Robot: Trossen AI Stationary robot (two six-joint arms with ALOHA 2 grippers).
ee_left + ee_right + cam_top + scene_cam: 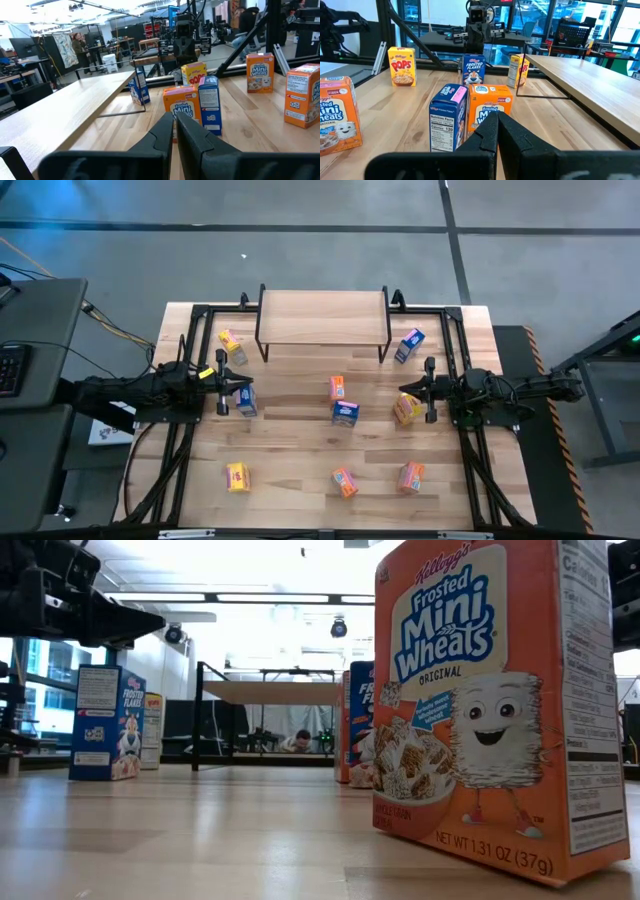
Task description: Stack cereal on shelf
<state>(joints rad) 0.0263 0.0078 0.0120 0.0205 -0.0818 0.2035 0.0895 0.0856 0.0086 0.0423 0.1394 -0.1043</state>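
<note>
Both pairs of fingers are pressed together with no gap and nothing between them: the left gripper [174, 132] and the right gripper [497, 132] each show two dark fingers closed tip to tip, holding no box. In the high view the left gripper [222, 383] hangs just beside a blue cardboard Frosted Flakes box [246, 401] at the left of the light wooden table [290, 480], and the right gripper [430, 390] sits just beside a yellow cardboard cereal box [406, 409] at the right.

The low shelf with a pale wood plank top on thin dark legs [322, 316] stands at the far edge of the table and carries nothing yet. All nine small cereal boxes are scattered on the table around and in front of it; the orange Frosted Mini-Wheats box [338, 388] and a second blue box [345, 413] stand close together in the middle.

Risks, as I judge them: closed fingers driven toward a box would shove or topple it instead of gripping, so they must open first. Light, upright boxes tip easily under a glancing touch. The central pair stands so near each other that reaching for one could knock the other. A box set near the plank's edge could slide off.
</note>
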